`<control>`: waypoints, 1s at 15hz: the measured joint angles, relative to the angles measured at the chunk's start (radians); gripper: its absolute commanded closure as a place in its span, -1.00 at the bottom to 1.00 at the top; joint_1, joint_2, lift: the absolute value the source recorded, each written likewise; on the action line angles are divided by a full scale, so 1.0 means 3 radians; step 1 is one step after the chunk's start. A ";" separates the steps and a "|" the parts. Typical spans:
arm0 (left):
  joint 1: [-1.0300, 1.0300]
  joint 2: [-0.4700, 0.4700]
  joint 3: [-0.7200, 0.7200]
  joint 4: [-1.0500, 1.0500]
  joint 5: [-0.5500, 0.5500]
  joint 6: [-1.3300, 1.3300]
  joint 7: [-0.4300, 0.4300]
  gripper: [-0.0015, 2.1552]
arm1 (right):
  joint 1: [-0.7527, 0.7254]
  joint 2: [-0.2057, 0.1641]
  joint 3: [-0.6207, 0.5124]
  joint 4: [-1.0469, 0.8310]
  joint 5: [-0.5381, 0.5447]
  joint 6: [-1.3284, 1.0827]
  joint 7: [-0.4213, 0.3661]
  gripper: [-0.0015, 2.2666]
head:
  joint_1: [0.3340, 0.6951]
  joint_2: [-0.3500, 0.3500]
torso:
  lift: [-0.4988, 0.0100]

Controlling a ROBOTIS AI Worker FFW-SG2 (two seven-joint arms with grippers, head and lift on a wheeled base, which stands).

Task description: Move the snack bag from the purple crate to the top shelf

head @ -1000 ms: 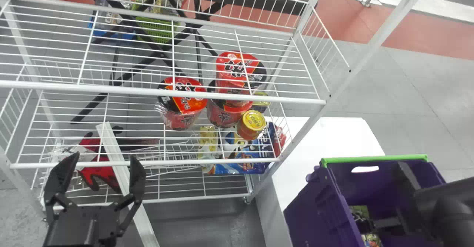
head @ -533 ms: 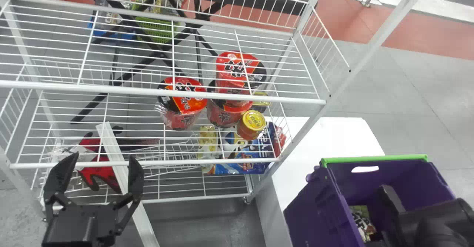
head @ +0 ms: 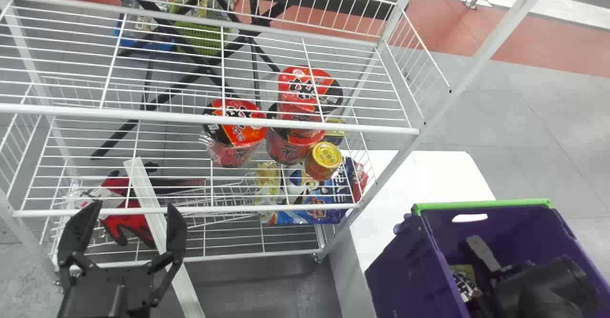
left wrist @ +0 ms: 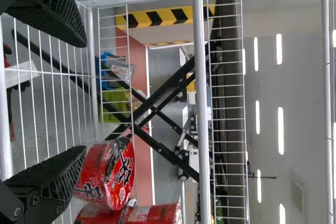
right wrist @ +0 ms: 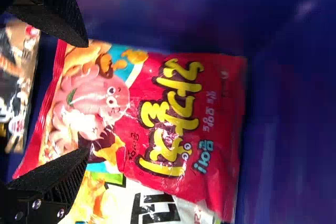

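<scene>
Gaping wide and empty over the flat red plastic snack bag [right wrist: 118, 116], the black right claw [right wrist: 83, 97] presumably allows pinching room.

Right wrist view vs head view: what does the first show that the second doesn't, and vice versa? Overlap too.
Right wrist view: red snack bag with a pink cartoon character.
Head view: white wire rack, red noodle cups, yellow-lidded jar, left gripper.
Both: right gripper, inside of the purple crate.
</scene>
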State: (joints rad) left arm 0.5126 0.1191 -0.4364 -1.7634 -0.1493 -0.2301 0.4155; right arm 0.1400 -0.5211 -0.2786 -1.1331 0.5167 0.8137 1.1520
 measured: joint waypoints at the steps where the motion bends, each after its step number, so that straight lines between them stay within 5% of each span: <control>1: 0.0000 0.0000 -0.0003 0.0000 -0.0005 0.0004 0.0003 -0.88 | -0.0010 -0.0004 0.0043 0.0050 0.0004 -0.0041 -0.0036 -0.91 | 1.00 -1.00 | -0.80; 15: -0.0086 0.0007 0.0041 0.0105 0.0081 -0.0046 -0.0019 -0.88 | -0.0053 0.0092 -0.0121 0.0361 -0.0112 -0.0215 -0.0253 -0.87 | 1.00 -1.00 | -0.80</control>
State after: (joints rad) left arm 0.4869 0.1211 -0.4241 -1.7319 -0.1251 -0.2439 0.4099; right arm 0.1242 -0.4935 -0.3150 -1.0248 0.4832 0.7493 1.0760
